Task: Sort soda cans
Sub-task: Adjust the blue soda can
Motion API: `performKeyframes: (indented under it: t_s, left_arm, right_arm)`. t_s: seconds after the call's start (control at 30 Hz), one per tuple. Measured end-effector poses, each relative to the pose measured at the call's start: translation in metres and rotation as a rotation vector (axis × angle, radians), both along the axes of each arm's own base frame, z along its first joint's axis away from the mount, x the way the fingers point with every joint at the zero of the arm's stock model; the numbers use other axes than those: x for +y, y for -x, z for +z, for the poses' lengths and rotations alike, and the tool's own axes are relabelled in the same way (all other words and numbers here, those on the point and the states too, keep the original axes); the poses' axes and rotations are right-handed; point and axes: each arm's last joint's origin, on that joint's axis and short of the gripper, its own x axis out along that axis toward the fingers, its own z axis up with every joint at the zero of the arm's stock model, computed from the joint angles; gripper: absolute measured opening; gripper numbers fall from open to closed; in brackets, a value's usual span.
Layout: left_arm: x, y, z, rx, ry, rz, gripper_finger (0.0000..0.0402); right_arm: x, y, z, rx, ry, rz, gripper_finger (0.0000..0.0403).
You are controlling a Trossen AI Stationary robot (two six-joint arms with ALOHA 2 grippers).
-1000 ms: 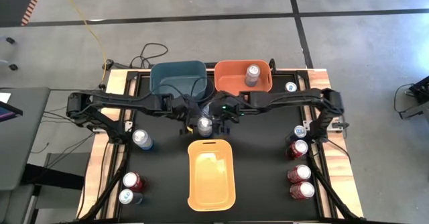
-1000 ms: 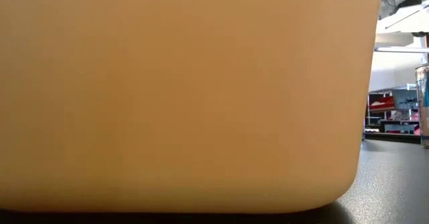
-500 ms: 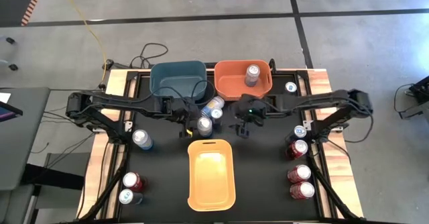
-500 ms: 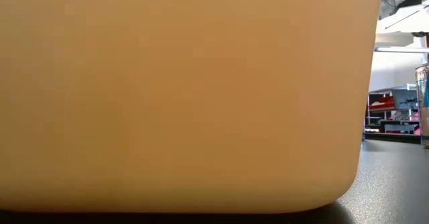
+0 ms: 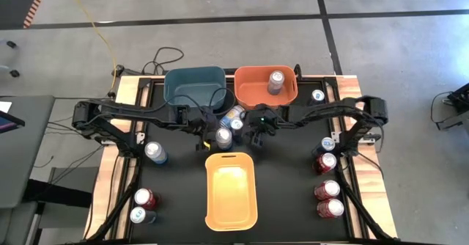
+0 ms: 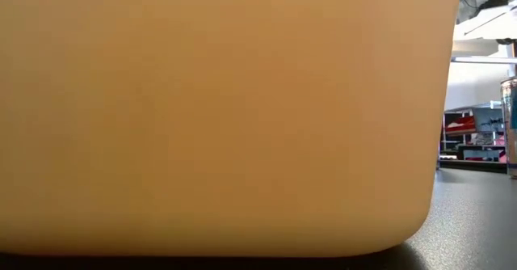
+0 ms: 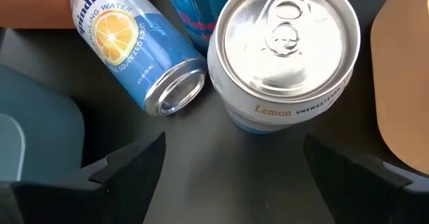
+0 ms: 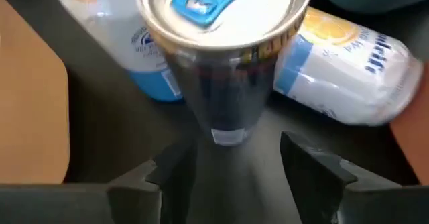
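Three soda cans cluster at the table's middle. A silver lemon can [image 7: 281,56] stands upright, and a blue can with an orange picture [image 7: 134,49] lies on its side. A can with a blue tab [image 8: 228,70] stands upright between them [image 5: 237,125]. My left gripper [image 7: 231,157] is open just short of the lemon can [image 5: 223,136]. My right gripper [image 8: 231,160] is open, its fingers standing on either side of the blue-tab can's lower part. I see no touch there.
A blue bin [image 5: 194,87] and an orange bin [image 5: 253,91] holding one can [image 5: 275,80] stand at the far edge. A yellow bin [image 5: 231,201] sits near the front and fills the low view [image 6: 226,116]. More cans stand at the left [image 5: 145,198] and right [image 5: 326,190] sides.
My right gripper has drawn back toward the table's right edge, then come back toward the middle cans and sunk lower. The lying blue can and the blue-tab can, covered by the arm before, now show.
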Motion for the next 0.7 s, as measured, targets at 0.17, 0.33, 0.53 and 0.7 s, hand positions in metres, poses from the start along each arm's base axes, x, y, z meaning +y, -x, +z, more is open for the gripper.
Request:
performKeyframes:
  t_s: [0.17, 0.33, 0.53, 0.7]
  left_arm:
    - [0.000, 0.000, 0.000, -0.004, 0.001, 0.001, 0.0351]
    - [-0.005, -0.001, 0.000, -0.006, 0.045, -0.047, 0.0351]
    - [-0.014, -0.002, 0.000, -0.006, 0.054, -0.108, 0.0351]
    - [-0.019, -0.002, 0.000, -0.006, 0.060, -0.144, 0.0351]
  right_arm:
    - [-0.010, -0.011, -0.009, -0.076, -0.018, 0.027, 0.0218]
    - [-0.022, -0.017, -0.015, -0.126, -0.004, 0.017, 0.0217]
    - [-0.029, -0.015, -0.019, -0.113, -0.016, 0.008, 0.0217]
    - [-0.018, -0.007, -0.001, -0.100, 0.001, 0.051, 0.0228]
